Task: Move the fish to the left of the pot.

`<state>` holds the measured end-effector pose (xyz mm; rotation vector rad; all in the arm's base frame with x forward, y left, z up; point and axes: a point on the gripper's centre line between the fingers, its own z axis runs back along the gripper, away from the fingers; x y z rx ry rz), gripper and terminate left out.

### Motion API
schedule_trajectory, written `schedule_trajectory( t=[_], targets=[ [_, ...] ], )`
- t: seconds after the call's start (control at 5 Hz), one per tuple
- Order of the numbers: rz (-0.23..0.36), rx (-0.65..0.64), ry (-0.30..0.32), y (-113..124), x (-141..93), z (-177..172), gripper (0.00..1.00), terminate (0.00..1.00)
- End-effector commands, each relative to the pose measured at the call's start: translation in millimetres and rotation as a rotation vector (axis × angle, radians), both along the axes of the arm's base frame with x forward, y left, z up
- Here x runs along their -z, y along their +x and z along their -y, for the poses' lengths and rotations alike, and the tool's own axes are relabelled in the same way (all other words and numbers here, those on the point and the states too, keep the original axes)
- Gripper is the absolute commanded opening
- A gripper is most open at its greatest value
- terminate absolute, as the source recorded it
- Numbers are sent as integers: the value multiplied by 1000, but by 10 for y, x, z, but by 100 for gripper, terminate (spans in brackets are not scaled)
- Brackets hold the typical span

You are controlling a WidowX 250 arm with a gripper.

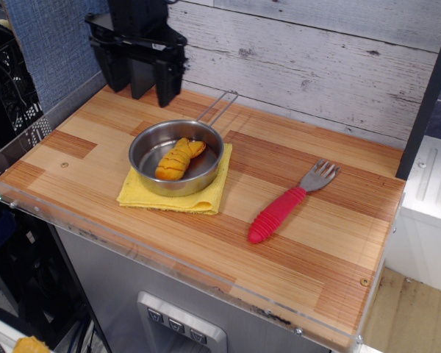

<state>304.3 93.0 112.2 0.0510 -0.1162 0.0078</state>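
Observation:
The small orange-yellow striped fish [178, 159] lies inside the shallow steel pot [151, 146]. The pot stands on a folded yellow cloth [206, 195], its wire handle [219, 108] pointing to the back right. My black gripper [142, 82] hangs open and empty above the table's back left, behind and a little left of the pot. Its fingers [168, 82] point down and are clear of the pot.
A fork with a red ribbed handle [283, 207] lies to the right of the pot on the wooden tabletop [316, 243]. A grey plank wall [316, 59] stands behind. A clear plastic rim [169, 261] runs along the front and left edges.

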Motion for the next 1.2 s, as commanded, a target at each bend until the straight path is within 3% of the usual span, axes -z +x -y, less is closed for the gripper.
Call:
schedule_trajectory(
  t=[0.0, 0.4, 1.0],
  targets=[
    [-41, -23, 44, 74, 146, -88, 100, 0],
    [-123, -11, 76, 110, 404, -68, 100, 0],
    [-157, 23, 106, 71, 528, 66, 100, 0]
  ],
)
